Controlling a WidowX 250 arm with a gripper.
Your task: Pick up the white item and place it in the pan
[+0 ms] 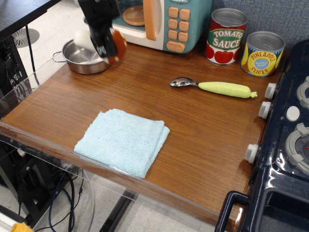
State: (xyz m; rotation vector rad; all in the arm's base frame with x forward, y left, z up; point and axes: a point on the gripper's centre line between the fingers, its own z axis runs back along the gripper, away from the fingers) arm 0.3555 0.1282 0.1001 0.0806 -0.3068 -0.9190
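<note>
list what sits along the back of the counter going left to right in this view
pan → hand holding the mushroom → toy microwave → tomato sauce can → pineapple can

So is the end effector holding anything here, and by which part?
Yes: the end effector holds the toy mushroom over the pan's rim, gripped across its middle, brown cap to the right, white stem to the left.

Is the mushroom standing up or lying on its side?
On its side. The gripper holds the mushroom in the air over the pan, brown cap pointing right, white stem pointing left.
</note>
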